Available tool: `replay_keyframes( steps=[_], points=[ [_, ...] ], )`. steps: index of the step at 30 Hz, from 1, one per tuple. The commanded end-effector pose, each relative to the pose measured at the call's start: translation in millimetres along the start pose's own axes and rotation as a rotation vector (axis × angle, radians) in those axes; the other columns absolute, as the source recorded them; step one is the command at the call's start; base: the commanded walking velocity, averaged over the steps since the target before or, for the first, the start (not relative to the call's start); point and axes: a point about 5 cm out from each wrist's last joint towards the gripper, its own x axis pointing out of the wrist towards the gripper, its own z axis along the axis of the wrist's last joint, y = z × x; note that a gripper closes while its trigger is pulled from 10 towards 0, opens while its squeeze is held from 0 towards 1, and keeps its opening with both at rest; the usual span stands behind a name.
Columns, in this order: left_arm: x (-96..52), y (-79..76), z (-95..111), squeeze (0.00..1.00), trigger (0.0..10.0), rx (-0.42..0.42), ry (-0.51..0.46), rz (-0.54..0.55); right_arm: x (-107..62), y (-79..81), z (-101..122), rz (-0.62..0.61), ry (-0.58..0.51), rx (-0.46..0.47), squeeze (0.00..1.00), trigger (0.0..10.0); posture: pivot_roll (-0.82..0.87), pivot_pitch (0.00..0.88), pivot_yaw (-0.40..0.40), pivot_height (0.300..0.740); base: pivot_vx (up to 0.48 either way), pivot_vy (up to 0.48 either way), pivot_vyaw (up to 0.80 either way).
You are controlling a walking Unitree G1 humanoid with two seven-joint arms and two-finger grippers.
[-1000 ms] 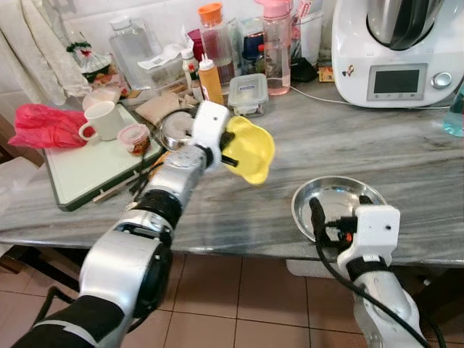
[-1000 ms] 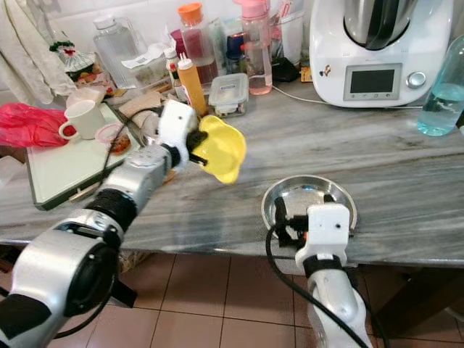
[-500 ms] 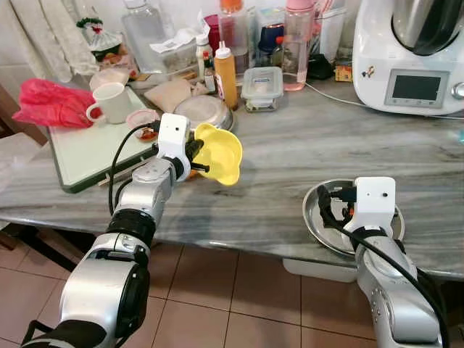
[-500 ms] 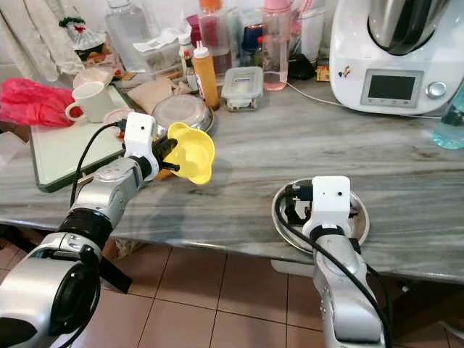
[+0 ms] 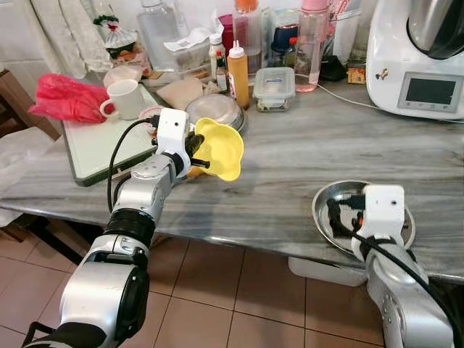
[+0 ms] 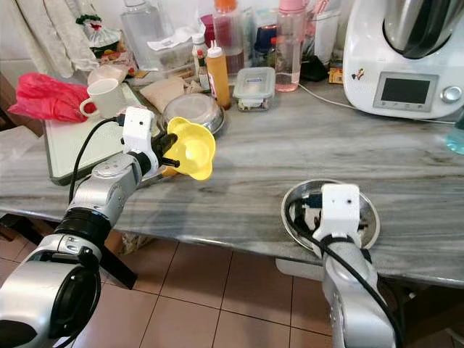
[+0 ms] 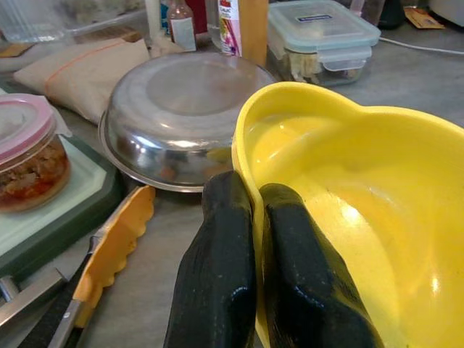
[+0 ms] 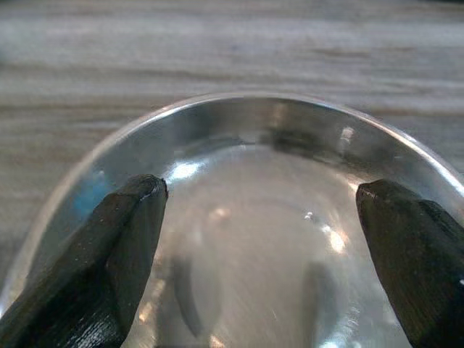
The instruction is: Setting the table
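Left gripper [image 7: 250, 254]: clamped on yellow bowl [image 5: 220, 147] rim, bowl tilted, mouth facing right, above counter [image 5: 290, 167] | Right gripper [image 8: 264, 239]: fingers spread over steel plate [image 6: 366, 210] at near counter edge | Bare counter between them

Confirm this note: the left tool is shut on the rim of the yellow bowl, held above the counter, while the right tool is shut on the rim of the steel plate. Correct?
Not quite. The right tool is open: the right wrist view shows its fingers spread wide over the steel plate, gripping nothing. The rest holds: the left tool is shut on the rim of the yellow bowl, above the counter.
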Motion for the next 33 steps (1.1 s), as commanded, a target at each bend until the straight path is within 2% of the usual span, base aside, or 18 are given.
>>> replay_keyframes(
  steps=[1, 10, 24, 33],
  points=[
    [-1.9, 2.7, 3.2, 0.0, 10.0, 0.001, -0.009, 0.012, -5.0, -3.8, 7.2, -0.007, -0.016, -0.01, 0.0, 10.0, -0.14, 0.046, 0.117, 0.74, 0.0, 0.0, 0.0],
    [-1.2, -0.2, 1.0, 0.0, 10.0, 0.0, 0.002, 0.002, -5.3, -8.0, -4.5, 0.007, 0.065, -0.044, 0.0, 10.0, -0.14, 0.05, 0.12, 0.74, 0.0, 0.0, 0.0],
    [-2.9, 0.4, 0.4, 0.0, 10.0, 0.008, 0.017, -0.005, 20.3, 5.8, -13.3, 0.084, 0.127, -0.021, 0.0, 10.0, -0.12, 0.057, 0.121, 0.74, 0.0, 0.0, 0.0],
    [-3.7, 1.4, 1.4, 0.0, 10.0, 0.012, 0.018, -0.005, 33.2, 10.3, -11.4, 0.114, 0.117, -0.025, 0.0, 10.0, -0.1, 0.054, 0.123, 0.74, 0.0, 0.0, 0.0]
  ],
)
